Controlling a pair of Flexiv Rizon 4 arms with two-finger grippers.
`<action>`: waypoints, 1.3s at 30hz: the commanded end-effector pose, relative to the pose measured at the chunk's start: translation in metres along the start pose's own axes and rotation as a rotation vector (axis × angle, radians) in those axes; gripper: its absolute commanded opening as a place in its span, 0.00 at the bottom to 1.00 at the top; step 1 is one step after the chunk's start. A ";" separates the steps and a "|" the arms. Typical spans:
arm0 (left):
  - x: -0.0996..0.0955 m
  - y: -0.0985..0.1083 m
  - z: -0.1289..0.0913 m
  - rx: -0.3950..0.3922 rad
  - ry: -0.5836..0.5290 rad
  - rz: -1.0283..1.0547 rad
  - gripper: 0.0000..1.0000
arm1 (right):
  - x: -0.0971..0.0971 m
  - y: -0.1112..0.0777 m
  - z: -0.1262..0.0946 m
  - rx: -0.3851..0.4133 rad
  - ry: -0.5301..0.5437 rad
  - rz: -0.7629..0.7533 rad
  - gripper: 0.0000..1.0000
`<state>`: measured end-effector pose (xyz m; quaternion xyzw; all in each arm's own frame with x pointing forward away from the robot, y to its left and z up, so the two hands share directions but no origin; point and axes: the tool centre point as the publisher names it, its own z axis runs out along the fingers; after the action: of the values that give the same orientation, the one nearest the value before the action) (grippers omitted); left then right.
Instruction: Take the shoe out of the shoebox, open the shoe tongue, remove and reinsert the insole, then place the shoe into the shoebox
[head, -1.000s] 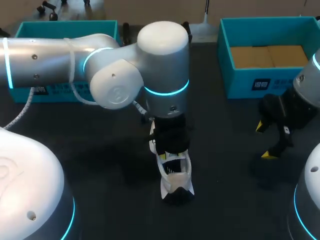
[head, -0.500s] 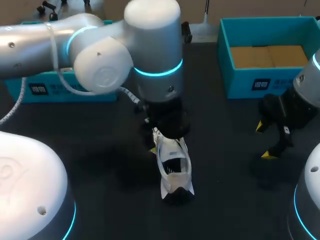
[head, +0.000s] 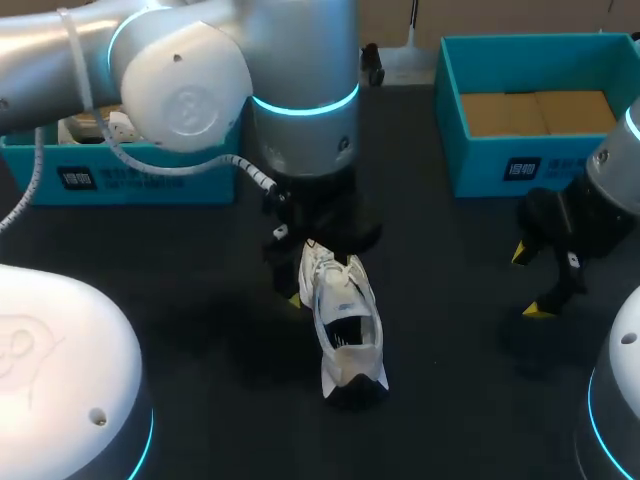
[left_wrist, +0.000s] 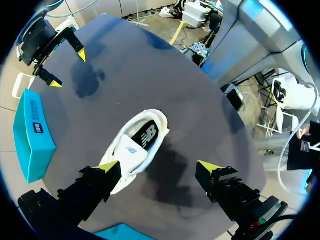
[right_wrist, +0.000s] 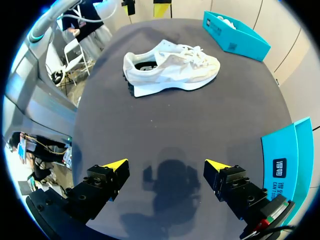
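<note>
Shoe (head: 343, 330): released; tongue step next.
Left gripper (left_wrist: 159, 166): lifted off it, wide open, empty.
Right gripper (right_wrist: 167, 164): unmoved, open, empty.

Dark table (head: 200, 310) bears shoe (head: 345, 330), shoebox (head: 150, 182), perhaps its lid (head: 480, 160).

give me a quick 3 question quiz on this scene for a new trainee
1. True or false: the left gripper is shut on the shoe.
2. How does the shoe sit on the table? A on its side; B upright on its sole; C upside down.
3. Fill in: the right gripper is ____, holding nothing.
Key: 1 false, it is open above the shoe's toe; 2 B; 3 open.
</note>
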<state>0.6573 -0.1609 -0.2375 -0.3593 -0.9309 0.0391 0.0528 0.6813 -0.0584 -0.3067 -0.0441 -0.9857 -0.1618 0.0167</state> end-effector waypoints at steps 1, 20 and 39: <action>0.009 -0.010 0.003 0.025 0.030 -0.132 1.00 | 0.001 0.000 0.001 0.002 -0.002 0.000 1.00; 0.031 -0.053 0.014 -0.019 0.029 -0.864 1.00 | 0.001 0.000 0.001 0.002 -0.002 0.000 1.00; 0.027 -0.072 0.085 0.008 0.013 -0.823 1.00 | 0.001 0.000 0.001 0.002 -0.002 0.000 1.00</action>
<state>0.5793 -0.1973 -0.3020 0.0414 -0.9964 0.0125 0.0724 0.6813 -0.0584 -0.3066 -0.0440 -0.9857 -0.1618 0.0167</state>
